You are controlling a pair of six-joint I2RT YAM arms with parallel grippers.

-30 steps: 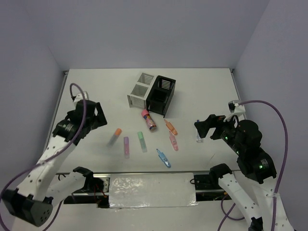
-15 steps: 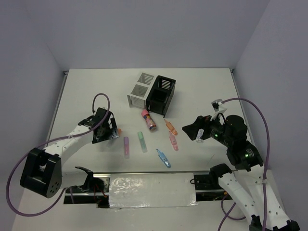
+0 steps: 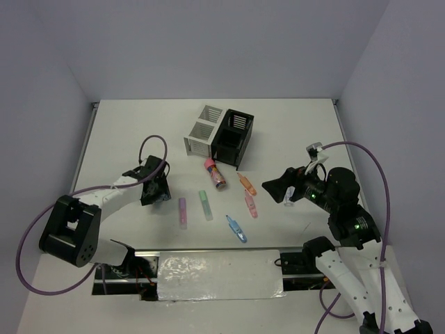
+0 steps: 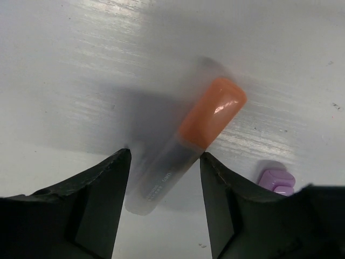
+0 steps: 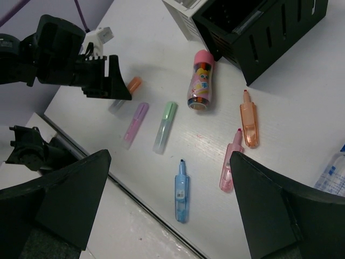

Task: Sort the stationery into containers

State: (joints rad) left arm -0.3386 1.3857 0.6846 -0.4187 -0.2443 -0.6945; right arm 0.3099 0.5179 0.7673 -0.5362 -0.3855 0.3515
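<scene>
My left gripper is low on the table and open, with its jaws on either side of an orange-capped highlighter. The barrel lies between the fingers, which are not closed on it. A purple highlighter, a green one, a blue pen, a pink pen, an orange pen and a pink tube lie on the table. The white container and black container stand behind them. My right gripper is open and empty, held above the table to the right of the pens.
A clear blue-capped bottle lies at the right, partly hidden under my right gripper in the top view. The purple highlighter's end lies just right of my left fingers. The table's front edge runs close below the blue pen.
My left gripper has come down onto the orange-capped highlighter and now straddles it. My right gripper has swung left and holds nearly still.
</scene>
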